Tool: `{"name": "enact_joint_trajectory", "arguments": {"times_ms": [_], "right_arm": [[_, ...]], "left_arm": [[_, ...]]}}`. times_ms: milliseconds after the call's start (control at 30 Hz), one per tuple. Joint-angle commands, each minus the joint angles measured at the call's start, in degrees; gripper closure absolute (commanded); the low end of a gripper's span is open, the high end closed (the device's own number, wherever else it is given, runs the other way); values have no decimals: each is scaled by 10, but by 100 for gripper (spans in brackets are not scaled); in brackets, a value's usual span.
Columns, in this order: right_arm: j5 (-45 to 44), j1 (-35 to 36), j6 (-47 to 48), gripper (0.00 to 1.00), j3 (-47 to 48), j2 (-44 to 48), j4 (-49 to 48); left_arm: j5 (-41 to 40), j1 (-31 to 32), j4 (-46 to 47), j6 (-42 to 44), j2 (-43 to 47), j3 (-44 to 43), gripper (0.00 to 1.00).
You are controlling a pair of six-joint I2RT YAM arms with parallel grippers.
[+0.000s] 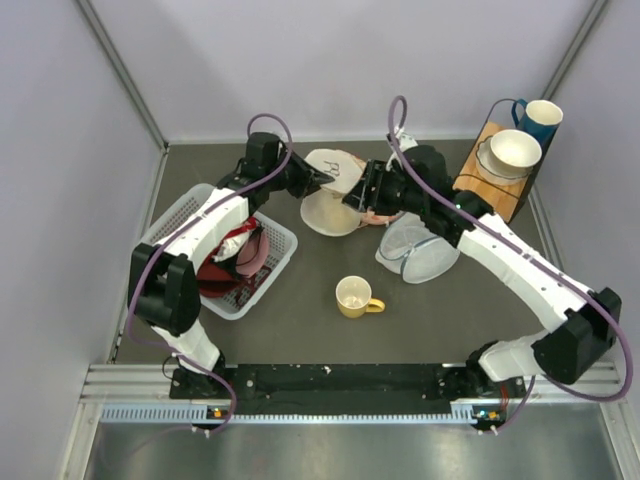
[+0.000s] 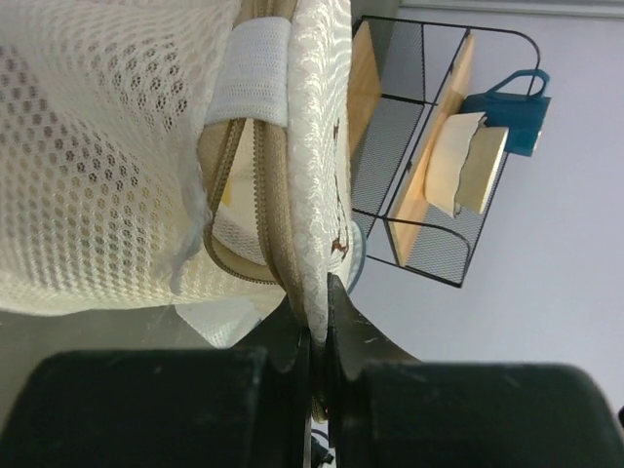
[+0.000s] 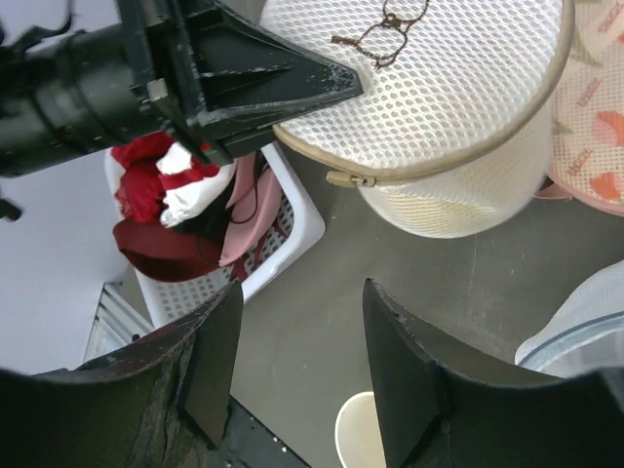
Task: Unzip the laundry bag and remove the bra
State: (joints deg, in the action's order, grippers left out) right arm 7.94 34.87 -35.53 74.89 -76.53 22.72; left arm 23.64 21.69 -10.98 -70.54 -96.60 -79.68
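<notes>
Left hand [image 2: 317, 314]: pinching rim of round cream-white mesh laundry bag [image 2: 97, 146].
Right hand [image 3: 300, 297]: spread, beside bag.
Next: catch tan zipper pull [image 3: 343, 179], rim taut.

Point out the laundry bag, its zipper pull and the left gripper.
laundry bag [image 3: 439, 107]: right wrist view, on its mesh top.
zipper pull [image 3: 349, 178]: right wrist view, tan tab at the rim.
left gripper [image 2: 317, 310]: left wrist view, between its fingers.
</notes>
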Motion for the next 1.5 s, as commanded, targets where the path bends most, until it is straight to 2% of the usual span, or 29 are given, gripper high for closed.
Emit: {"name": "enact_joint_trajectory", "arguments": {"times_ms": [0,167,267,400,600,833,967,1000,1167,1200,1367,1467], "right_arm": [[-38,21,6,48,70,-54,43],[-32,28,-16,47,104,-99,48],[-41,32,-24,33,112,-119,49],[-68,46,-16,24,131,-139,56],[-78,48,-19,24,152,-165,58],[-159,50,-2,27,160,-186,82],[-195,50,17,34,127,-152,81],[-202,49,21,38,118,-137,81],[-205,43,20,49,66,-92,83],[-202,42,19,53,65,-88,82],[-139,42,34,53,80,-95,51],[-42,34,71,52,87,-105,15]], "left_arm": [[-43,9,-29,51,39,-44,100],[-71,14,-40,63,59,-42,100],[-76,17,-47,73,62,-43,100],[-88,19,-57,77,68,-41,100],[-93,20,-57,79,72,-36,100],[-98,22,-60,81,71,-41,100],[-112,21,-65,92,74,-41,100],[-112,21,-66,93,74,-43,100],[-116,21,-68,100,74,-48,100],[-116,21,-68,99,75,-48,100],[-105,21,-65,101,72,-50,100],[-90,21,-67,113,69,-60,100]]}}
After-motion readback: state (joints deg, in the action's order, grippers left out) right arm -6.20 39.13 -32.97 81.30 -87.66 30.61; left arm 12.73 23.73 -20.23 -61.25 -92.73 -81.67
